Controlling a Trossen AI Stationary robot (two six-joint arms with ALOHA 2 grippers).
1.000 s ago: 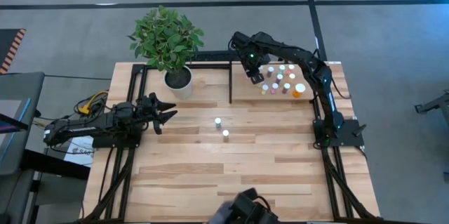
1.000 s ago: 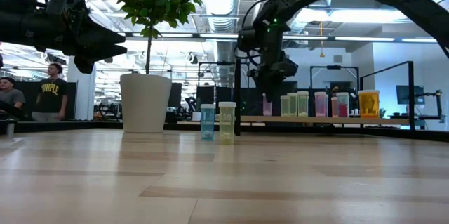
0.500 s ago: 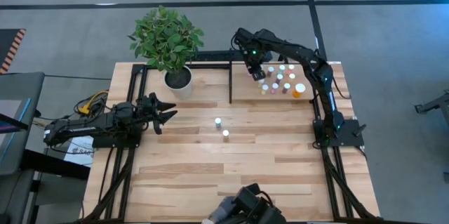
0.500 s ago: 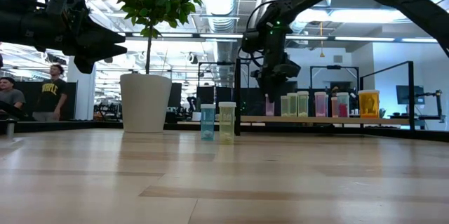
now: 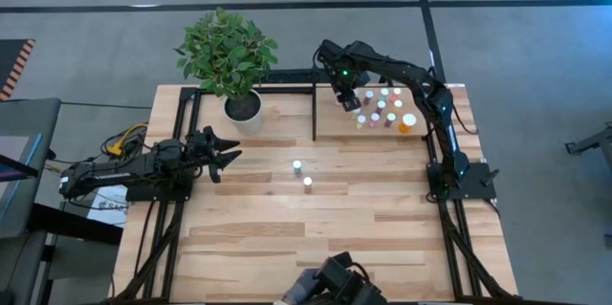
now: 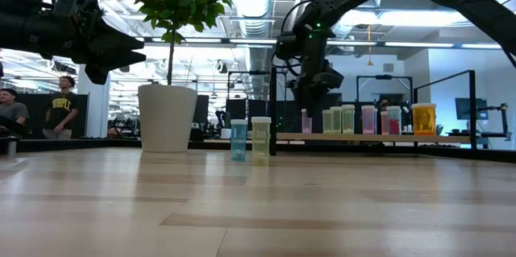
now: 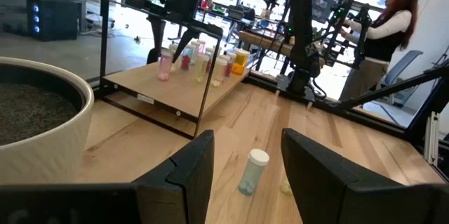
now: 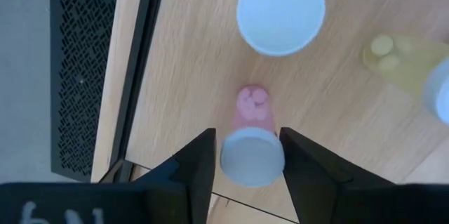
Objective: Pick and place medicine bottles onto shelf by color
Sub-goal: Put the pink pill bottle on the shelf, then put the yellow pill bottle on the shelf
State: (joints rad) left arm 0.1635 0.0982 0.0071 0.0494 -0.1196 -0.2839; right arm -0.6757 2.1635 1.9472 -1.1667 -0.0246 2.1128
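My right gripper [image 5: 347, 104] points down over the left end of the shelf [image 5: 330, 125]. It is open, and its fingers stand on either side of the white cap [image 8: 252, 159] of a pink bottle [image 6: 305, 120] that stands upright on the shelf board. Several more white-capped bottles [image 5: 382, 109] and a larger orange one [image 6: 423, 118] stand on the shelf to its right. Two bottles [image 5: 297, 165] [image 5: 307, 183] stand on the tabletop at mid-table. My left gripper [image 5: 228, 155] waits level at the table's left, open with nothing between its fingers.
A white pot with a green plant [image 5: 243, 109] stands at the far left of the table, beside the shelf's black frame [image 5: 314, 114]. Another white cap [image 8: 280, 12] and a yellowish bottle [image 8: 407, 59] stand close to the pink one. People show in the room beyond.
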